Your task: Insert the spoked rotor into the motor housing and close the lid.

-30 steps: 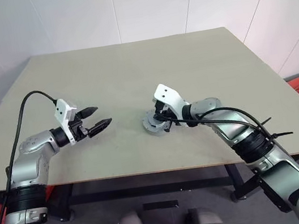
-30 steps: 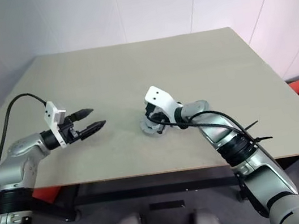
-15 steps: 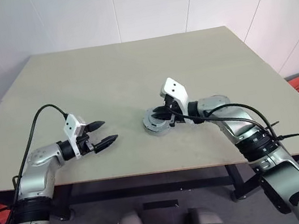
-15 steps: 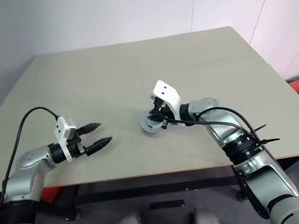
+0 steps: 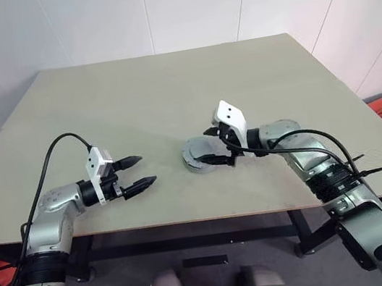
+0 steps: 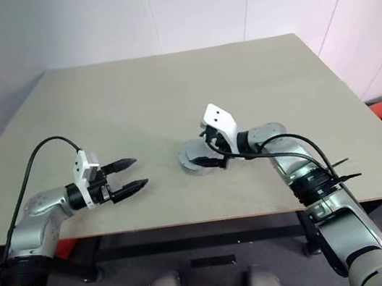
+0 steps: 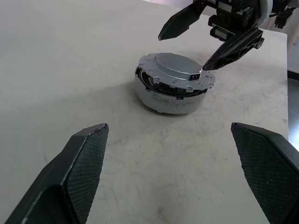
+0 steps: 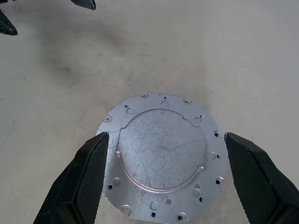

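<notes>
Lid (image 8: 161, 158): bare silver-grey metal, dull sheen, fine hairline scratches across the raised centre; flat rim drilled with small holes.

Motor housing (image 7: 163, 100) beneath it: pale grey metal wall, matt, slightly cast-looking; dark gap under the lid edge, content too dim to tell.

Table (image 5: 168, 95): beige-grey top, matt, faintly mottled and scuffed; looks like laminate or painted board.

Left gripper (image 7: 175, 172) fingers (image 7: 84, 163): black, matt, fine cross-hatched texture on the 2 pads. Right gripper (image 8: 163, 179) fingers (image 8: 91, 175): same black textured finish.
</notes>
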Action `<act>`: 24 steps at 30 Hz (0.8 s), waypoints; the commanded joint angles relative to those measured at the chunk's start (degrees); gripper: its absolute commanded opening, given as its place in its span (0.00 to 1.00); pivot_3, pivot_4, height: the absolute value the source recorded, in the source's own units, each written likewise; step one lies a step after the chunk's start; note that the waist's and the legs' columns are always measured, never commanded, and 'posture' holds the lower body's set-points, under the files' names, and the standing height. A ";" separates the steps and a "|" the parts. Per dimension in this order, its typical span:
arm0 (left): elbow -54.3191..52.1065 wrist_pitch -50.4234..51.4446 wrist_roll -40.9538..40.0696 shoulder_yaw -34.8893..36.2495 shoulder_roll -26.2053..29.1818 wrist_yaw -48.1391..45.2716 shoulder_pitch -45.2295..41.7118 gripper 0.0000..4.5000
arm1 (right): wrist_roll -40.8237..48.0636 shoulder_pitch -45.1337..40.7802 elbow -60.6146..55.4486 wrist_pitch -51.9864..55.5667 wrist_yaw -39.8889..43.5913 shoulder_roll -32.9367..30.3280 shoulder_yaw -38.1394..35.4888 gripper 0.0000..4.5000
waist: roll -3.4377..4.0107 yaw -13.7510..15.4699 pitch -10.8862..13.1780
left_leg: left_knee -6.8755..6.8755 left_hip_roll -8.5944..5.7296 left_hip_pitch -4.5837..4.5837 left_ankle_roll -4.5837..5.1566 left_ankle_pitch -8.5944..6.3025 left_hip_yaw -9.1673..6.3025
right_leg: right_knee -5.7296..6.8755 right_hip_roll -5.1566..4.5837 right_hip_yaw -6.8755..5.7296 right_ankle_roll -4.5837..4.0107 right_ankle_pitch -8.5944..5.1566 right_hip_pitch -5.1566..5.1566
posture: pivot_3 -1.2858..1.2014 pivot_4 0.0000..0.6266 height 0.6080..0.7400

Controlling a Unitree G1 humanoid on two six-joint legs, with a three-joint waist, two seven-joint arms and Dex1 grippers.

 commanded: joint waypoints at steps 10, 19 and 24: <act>-1.84 0.88 -1.30 2.06 1.23 0.28 -0.18 1.00 | -2.45 -2.73 5.63 -5.53 3.67 1.23 0.74 0.99 | 0.00 0.01 0.00 | 0.00 0.00 -0.02 0.03 -0.01 0.01 | -0.01 0.00 -0.01 -0.01 -0.01 0.00 | 0.52 0.00 1.00; -1.60 0.73 -1.16 2.16 0.88 0.81 -0.80 1.00 | -5.04 -3.68 9.43 -8.10 2.16 2.42 0.55 0.91 | 0.00 -0.04 0.00 | 0.00 0.01 0.01 0.04 -0.02 0.01 | 0.00 0.00 -0.01 -0.02 -0.01 0.01 | 0.52 0.00 1.00; -1.72 0.50 -1.16 2.34 0.90 1.11 -0.72 1.00 | -5.05 -3.96 9.61 -8.48 2.16 2.97 0.31 0.71 | 0.00 0.01 0.00 | 0.00 0.01 0.00 0.07 -0.04 0.01 | 0.00 0.00 -0.01 -0.02 -0.01 0.01 | 0.52 0.00 1.00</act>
